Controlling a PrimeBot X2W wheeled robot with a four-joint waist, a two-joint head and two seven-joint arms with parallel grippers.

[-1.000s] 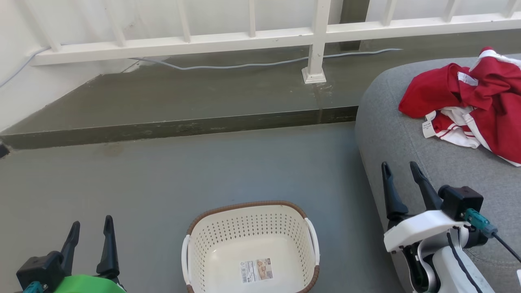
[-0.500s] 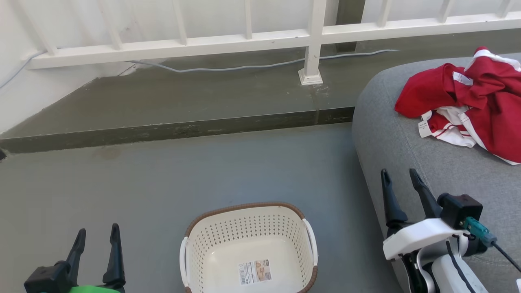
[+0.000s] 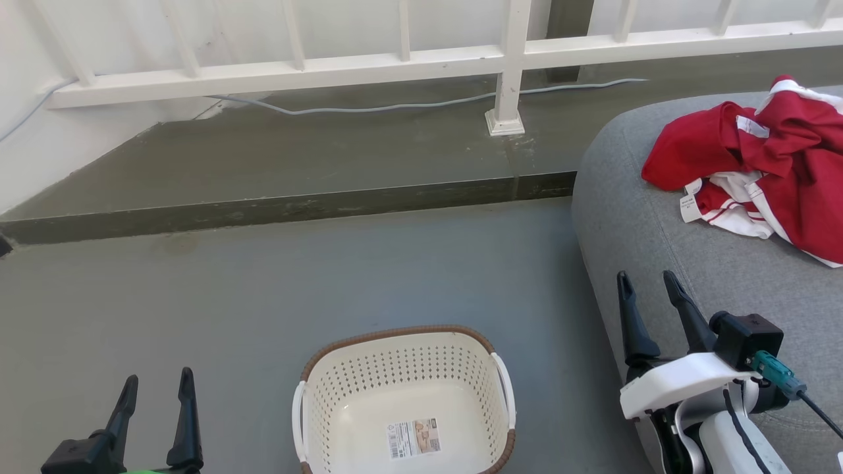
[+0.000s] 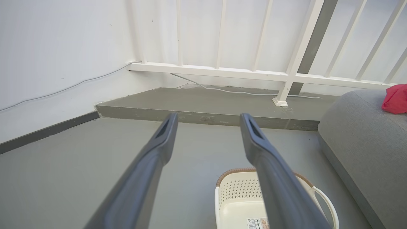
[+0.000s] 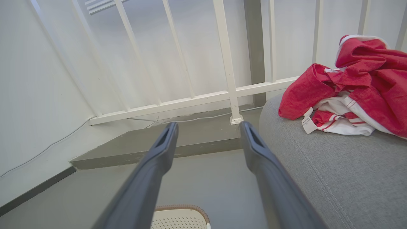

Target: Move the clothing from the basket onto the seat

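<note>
Clothing [image 3: 757, 164] lies heaped at the far right of the seat [image 3: 658, 217], well apart from the basket [image 3: 395, 375], which stands on the floor [image 3: 263, 283] near centre with just a sticker [image 3: 413, 438] inside. Judgement: transfer not yet done, clothing left to lift. Left gripper [image 3: 158, 376] near left, fingers wide, empty. Right gripper [image 3: 645, 276] beside the seat's near edge, fingers wide, empty, probably parked clear of the pile.

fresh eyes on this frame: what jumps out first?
The bright red clothing, heaped on the grey seat at the right. Next, the cream basket on the floor at bottom centre, with just a sticker inside. The left claw and the right claw stand open, holding nothing.
</note>
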